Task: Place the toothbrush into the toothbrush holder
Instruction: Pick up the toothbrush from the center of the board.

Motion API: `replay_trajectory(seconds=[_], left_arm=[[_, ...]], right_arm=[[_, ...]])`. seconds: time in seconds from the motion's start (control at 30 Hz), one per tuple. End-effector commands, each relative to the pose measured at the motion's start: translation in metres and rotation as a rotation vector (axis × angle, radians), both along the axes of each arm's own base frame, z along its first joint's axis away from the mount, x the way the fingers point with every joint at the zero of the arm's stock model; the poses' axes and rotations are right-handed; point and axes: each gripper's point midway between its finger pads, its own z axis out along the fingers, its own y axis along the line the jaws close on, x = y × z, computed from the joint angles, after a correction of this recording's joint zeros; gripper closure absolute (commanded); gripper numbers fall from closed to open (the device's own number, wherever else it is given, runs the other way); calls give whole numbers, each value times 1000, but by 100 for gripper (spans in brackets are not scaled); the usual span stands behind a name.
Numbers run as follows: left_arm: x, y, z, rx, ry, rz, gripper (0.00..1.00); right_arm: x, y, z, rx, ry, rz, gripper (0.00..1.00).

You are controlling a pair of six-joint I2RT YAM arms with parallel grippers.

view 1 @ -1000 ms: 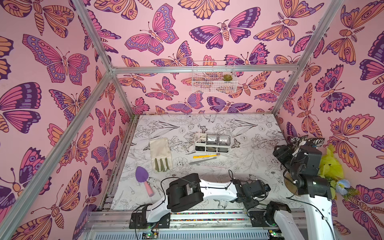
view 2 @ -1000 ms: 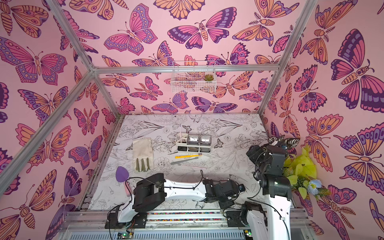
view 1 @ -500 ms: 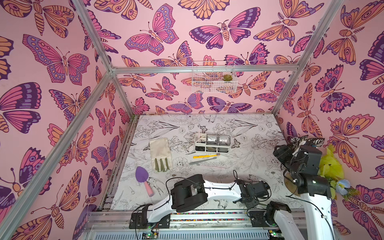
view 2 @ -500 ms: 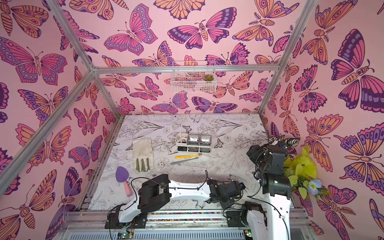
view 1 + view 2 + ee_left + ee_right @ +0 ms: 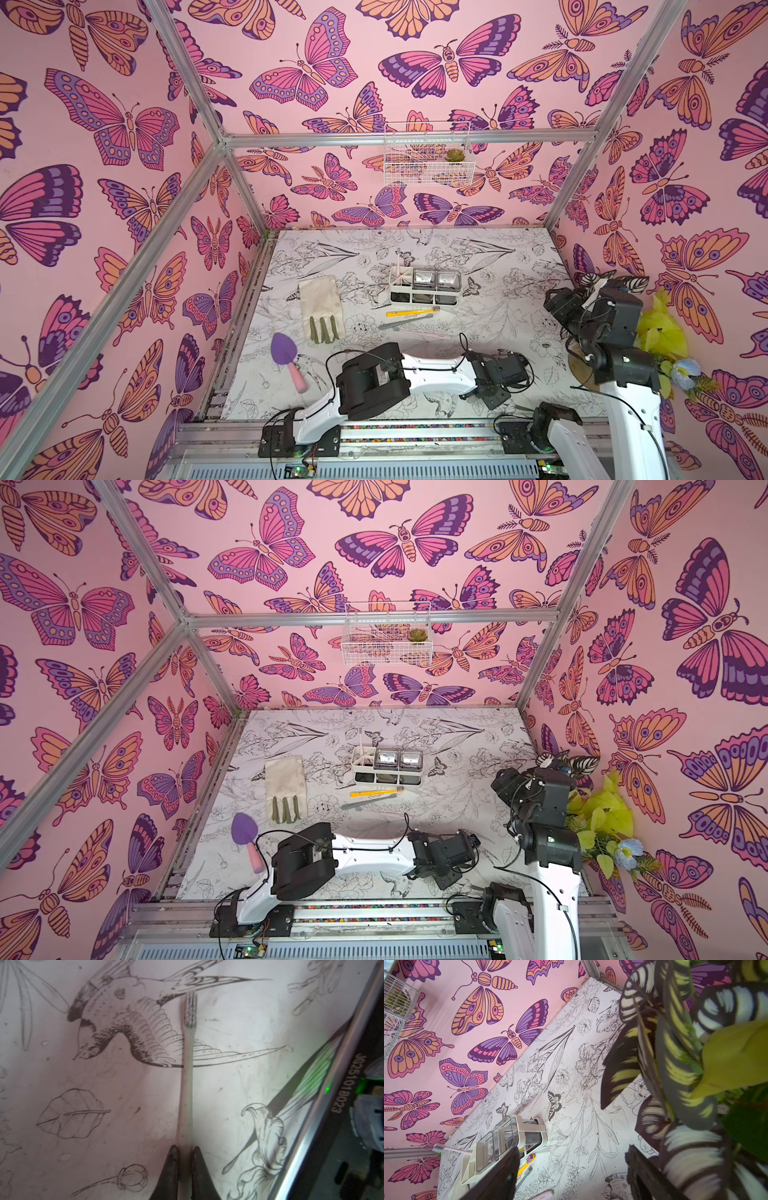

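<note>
Closed the left claw since a second ago and now pinches the handle of the white toothbrush, lying flat on the tabletop near its front edge. Holds the right claw spread wide and empty, up beside the leafy plant. Leaves the toothbrush holder well apart, further back in the middle, a yellow toothbrush just in front of it.
</note>
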Motion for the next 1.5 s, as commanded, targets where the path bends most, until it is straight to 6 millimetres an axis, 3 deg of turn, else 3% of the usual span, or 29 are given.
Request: replay_trajectory(seconds=[0.0, 0.23, 0.37, 0.6, 0.93, 1.13, 1.23, 1.47], left_arm=[[3, 61, -43, 231, 32, 44, 100], [22, 75, -17, 224, -57, 49, 100], [31, 83, 3, 204, -80, 63, 100], [57, 105, 40, 154, -118, 132, 100], [95, 131, 109, 24, -178, 225, 100], [113, 149, 147, -68, -187, 289, 100], [121, 158, 165, -106, -210, 317, 100], [129, 165, 185, -141, -265, 340, 100]], right_arm=[[5, 4, -2, 2, -12, 38, 19], [24, 32, -13, 83, -13, 214, 20], [31, 49, -9, 117, -53, 324, 20], [29, 66, 3, 147, -89, 424, 20], [27, 87, -14, 218, -86, 509, 25], [22, 151, 9, 223, -168, 767, 27], [14, 184, 8, 207, -151, 875, 29], [15, 206, -7, 235, -131, 873, 32]])
